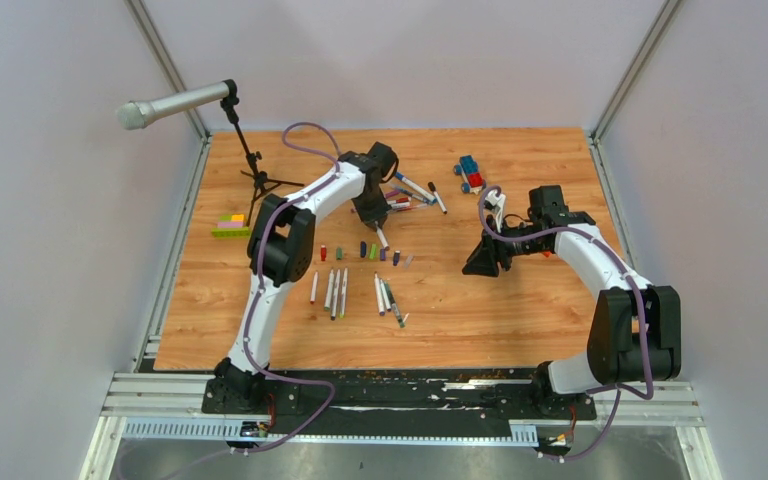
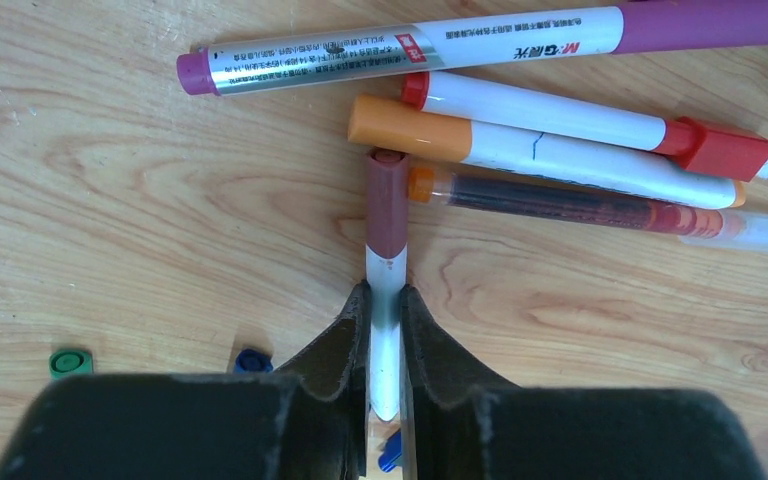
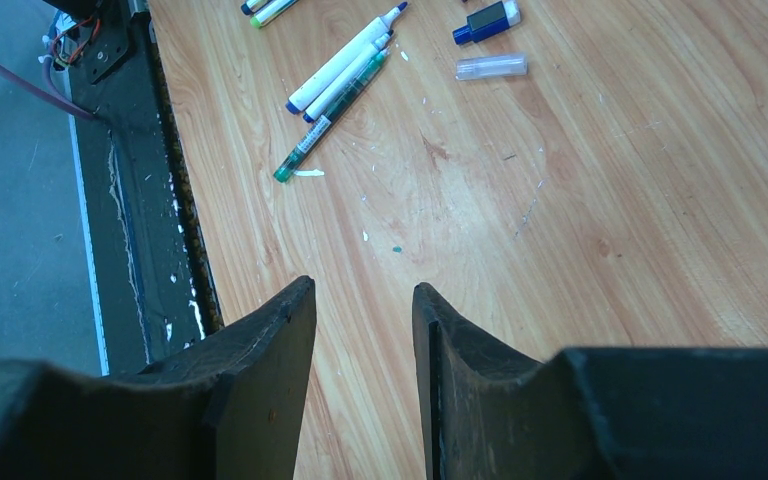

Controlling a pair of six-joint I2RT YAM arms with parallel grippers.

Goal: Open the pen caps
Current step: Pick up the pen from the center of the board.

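- Left jaws, matte black and wedge-shaped, clamp the smooth white barrel of a slim pen (image 2: 386,265) lying on the grained wooden tabletop (image 2: 110,200).
- Its glossy maroon cap (image 2: 387,205) is on, just beside an orange-capped marker (image 2: 520,150).
- Right jaws stand parted, holding nothing.

Warm wood-grain counter (image 2: 110,200) here, smooth, softly sheened, lightly scratched. The maroon-capped white plastic pen (image 2: 387,215) gleams glossy, and so does the purple-ended marker (image 2: 460,45), its label silvery like foil. The clear-barrelled orange-tipped pen (image 2: 580,205) is see-through plastic. Left tool (image 2: 385,292) and right tool (image 3: 362,290): matt black, faintly grainy plastic.
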